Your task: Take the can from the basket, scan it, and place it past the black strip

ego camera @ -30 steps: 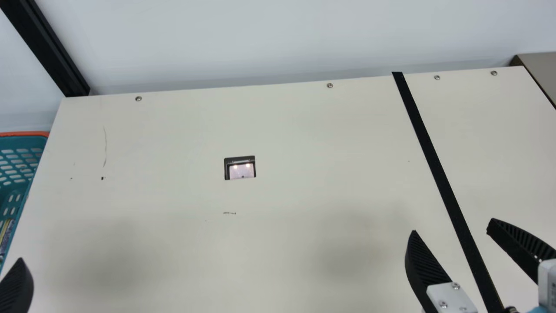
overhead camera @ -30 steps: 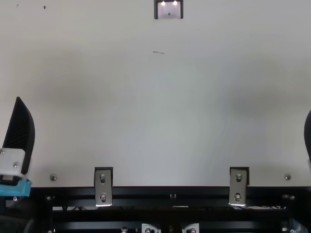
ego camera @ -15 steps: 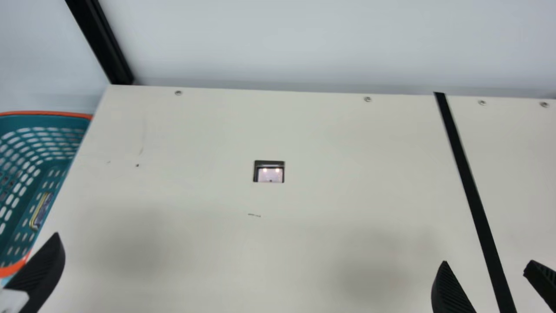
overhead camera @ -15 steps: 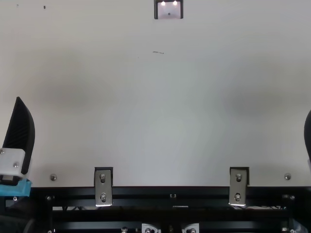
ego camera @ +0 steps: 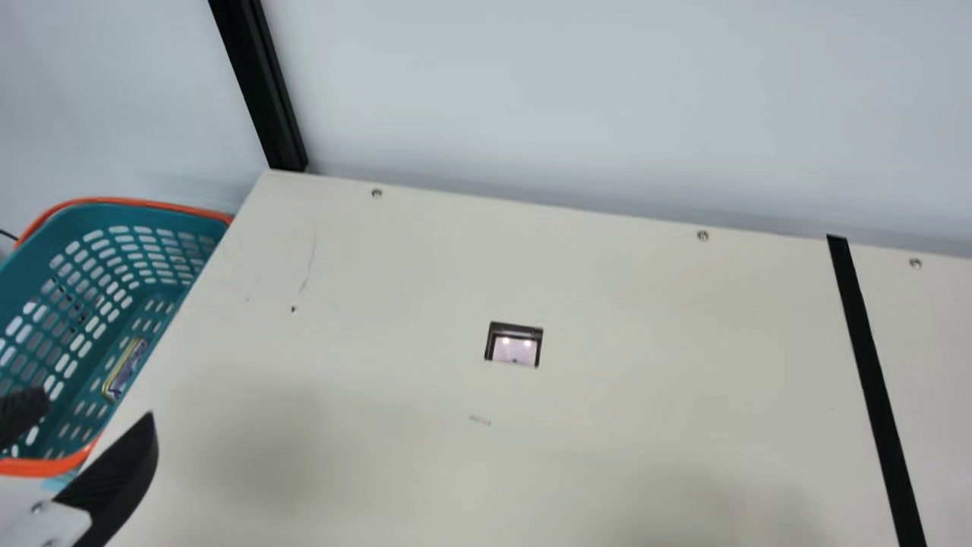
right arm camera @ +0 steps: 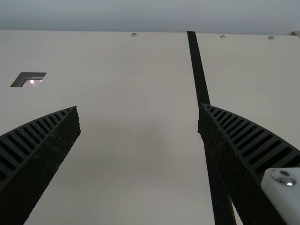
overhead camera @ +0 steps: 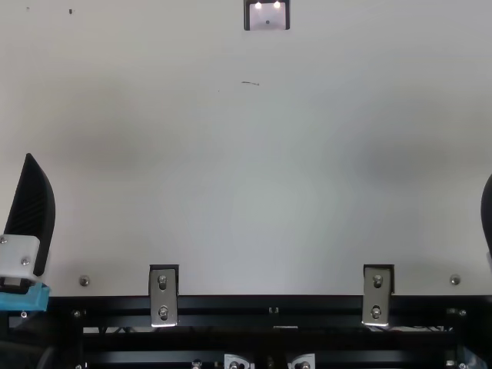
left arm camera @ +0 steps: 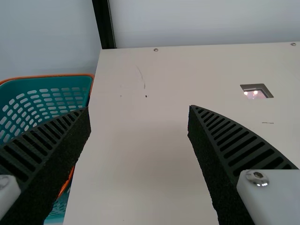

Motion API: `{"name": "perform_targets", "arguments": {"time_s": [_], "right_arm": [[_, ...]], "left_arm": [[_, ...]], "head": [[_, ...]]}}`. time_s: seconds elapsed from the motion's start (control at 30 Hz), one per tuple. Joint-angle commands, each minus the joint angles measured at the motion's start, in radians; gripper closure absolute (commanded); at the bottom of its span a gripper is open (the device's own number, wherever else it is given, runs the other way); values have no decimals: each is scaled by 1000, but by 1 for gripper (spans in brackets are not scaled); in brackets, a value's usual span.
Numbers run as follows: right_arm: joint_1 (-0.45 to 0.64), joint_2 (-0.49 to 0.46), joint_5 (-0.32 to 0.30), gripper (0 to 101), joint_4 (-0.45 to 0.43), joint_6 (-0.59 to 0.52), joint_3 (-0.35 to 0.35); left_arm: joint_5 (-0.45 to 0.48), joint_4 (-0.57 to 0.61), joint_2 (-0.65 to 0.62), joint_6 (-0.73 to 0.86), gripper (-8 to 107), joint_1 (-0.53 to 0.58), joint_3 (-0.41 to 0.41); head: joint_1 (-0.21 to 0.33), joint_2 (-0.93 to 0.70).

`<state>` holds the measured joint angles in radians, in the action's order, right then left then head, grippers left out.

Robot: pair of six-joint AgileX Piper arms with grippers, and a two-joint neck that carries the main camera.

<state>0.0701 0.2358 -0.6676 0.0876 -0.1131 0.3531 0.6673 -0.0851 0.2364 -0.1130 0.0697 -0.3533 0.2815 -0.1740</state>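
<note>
The left gripper is standing wide open at the main view's lower left, its two ribbed fingers spreading well apart and holding nothing between them. Just beyond its fingertips in that view, touching neither, the can is lying low inside the teal basket (at least, a small yellow-edged, bluish thing is showing there, and its exact shape is staying too small to tell). The basket's lattice wall is rising around it under an orange rim, and the left edge of the cream table is running close beside, cutting across the basket's near side in the main view. In the left wrist view, one finger is covering part of the basket while the other is hanging over the table. The right gripper is showing a finger at the top view's right edge; in its own wrist view, its jaws are gaping wide with nothing in them, one finger partly overlapping the black strip. Between basket and strip, the scanner window is sitting in the tabletop, its two small lights glowing. Behind the table's far left corner, a black post is standing against the pale wall.
</note>
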Motion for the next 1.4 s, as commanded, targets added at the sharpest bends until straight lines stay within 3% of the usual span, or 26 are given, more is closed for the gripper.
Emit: {"name": "perform_targets", "arguments": {"time_s": [0.0, 0.37, 1.37], "right_arm": [[0, 0, 0, 0, 0, 0, 0], [0, 0, 0, 0, 0, 0, 0], [0, 0, 0, 0, 0, 0, 0]], "left_arm": [[0, 0, 0, 0, 9, 0, 0], [0, 0, 0, 0, 9, 0, 0], [1, 2, 0, 2, 9, -1, 0]], "head": [[35, -7], [67, -70], [67, -70]]}}
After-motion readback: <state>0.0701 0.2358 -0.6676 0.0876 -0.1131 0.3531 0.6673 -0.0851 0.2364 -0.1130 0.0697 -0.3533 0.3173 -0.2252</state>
